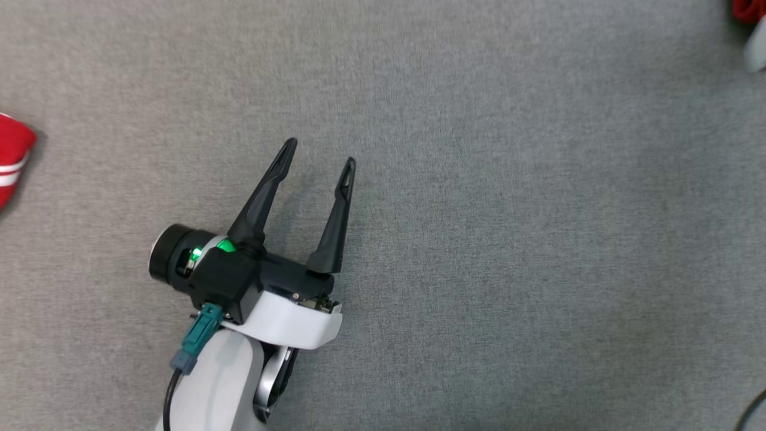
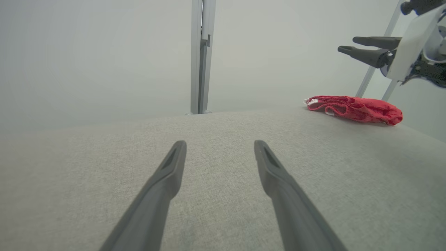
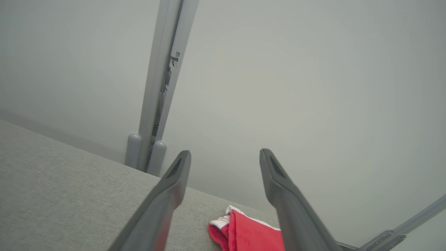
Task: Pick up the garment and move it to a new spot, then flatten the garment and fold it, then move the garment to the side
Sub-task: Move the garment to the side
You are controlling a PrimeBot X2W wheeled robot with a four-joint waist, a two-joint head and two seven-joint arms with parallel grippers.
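Garment [image 2: 353, 109]: red with white trim, bunched in a low heap at the far right of the grey fabric worktop [image 1: 508, 239], close to its edge. Head view catches just a red sliver of it in the top right corner [image 1: 748, 9].

Right end effector [image 3: 224, 152] hangs above the garment, fingers spread wide, grasping nothing. Its own camera has the garment [image 3: 251, 233] lying below, between the fingers and clear of them. It also shows in the left wrist view [image 2: 350, 44], apart from the cloth.

Left end effector [image 1: 320, 152] is also spread wide and empty, over bare worktop near left of centre.

Second red cloth [image 1: 12, 155], white-striped, sits at the left edge. Grey metal post [image 2: 201, 55] stands behind the far edge.
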